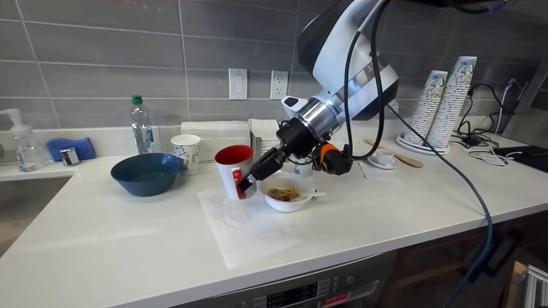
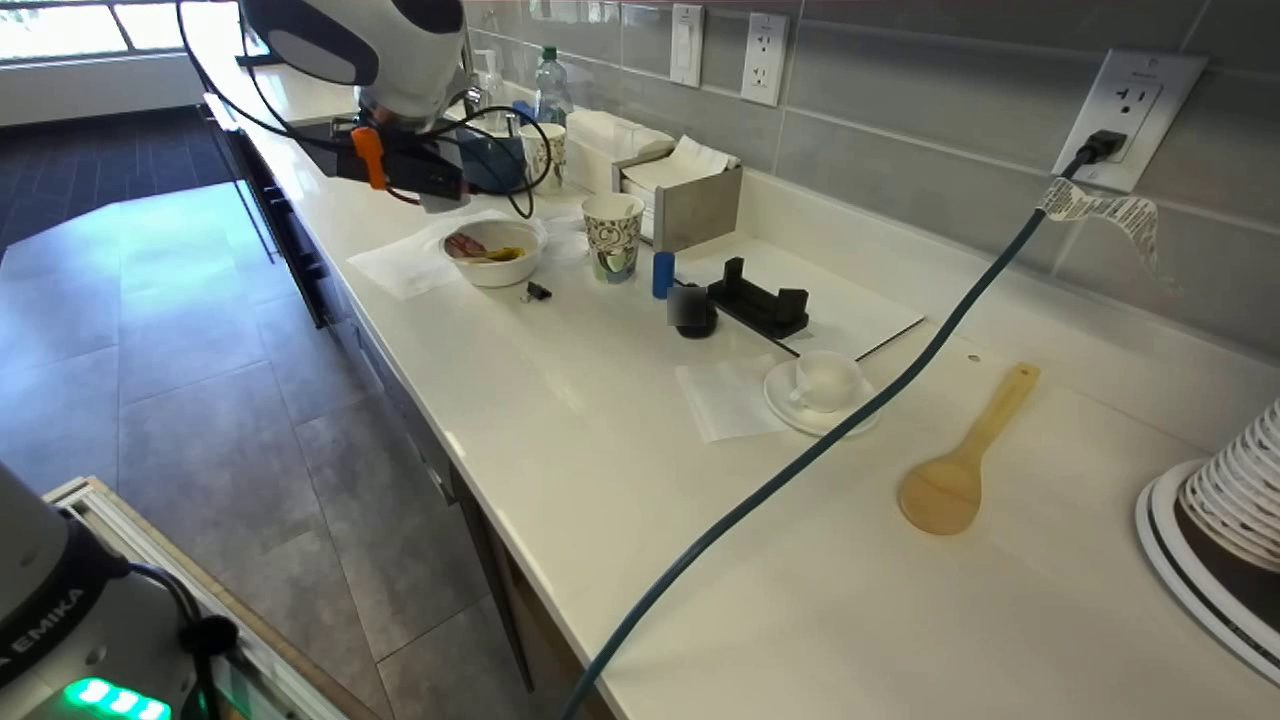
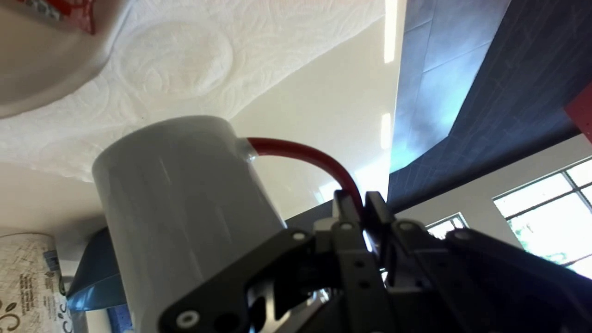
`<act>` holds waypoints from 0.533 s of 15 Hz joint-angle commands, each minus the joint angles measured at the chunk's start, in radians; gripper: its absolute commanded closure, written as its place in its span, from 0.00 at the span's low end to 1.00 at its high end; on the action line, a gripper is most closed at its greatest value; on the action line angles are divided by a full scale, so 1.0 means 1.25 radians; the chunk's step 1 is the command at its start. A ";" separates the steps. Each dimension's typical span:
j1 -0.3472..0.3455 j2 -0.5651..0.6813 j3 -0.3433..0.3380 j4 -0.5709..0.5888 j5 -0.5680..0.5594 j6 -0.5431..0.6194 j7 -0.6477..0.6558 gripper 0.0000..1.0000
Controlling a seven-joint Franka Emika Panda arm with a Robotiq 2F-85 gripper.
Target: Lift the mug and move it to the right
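A gripper (image 3: 359, 203) pinches the red handle (image 3: 305, 155) of a white mug (image 1: 226, 176), fingers drawn close on either side. The mug, opening upward, is over a paper sheet (image 1: 252, 239) between the front and back edges of the worktop (image 1: 128, 239), near a white bowl (image 1: 284, 206) of food (image 1: 283, 194); whether its base touches the sheet cannot be told. Toward the back edge by the sink (image 1: 30, 194) sits a blue bowl (image 1: 145, 175). Napkins (image 1: 214, 132) stand along that edge; a wooden spoon (image 2: 945, 490) lies near it in both exterior views.
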 commanded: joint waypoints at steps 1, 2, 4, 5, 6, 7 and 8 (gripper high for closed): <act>-0.002 -0.110 -0.005 -0.069 0.011 0.019 0.078 0.97; -0.004 -0.140 -0.008 -0.092 0.016 0.027 0.095 0.97; -0.008 -0.195 -0.012 -0.134 0.022 0.049 0.130 0.97; -0.010 -0.224 -0.014 -0.154 0.025 0.055 0.142 0.97; -0.012 -0.256 -0.015 -0.178 0.026 0.067 0.161 0.97; -0.014 -0.287 -0.015 -0.200 0.030 0.080 0.172 0.97; -0.016 -0.321 -0.015 -0.224 0.032 0.091 0.190 0.97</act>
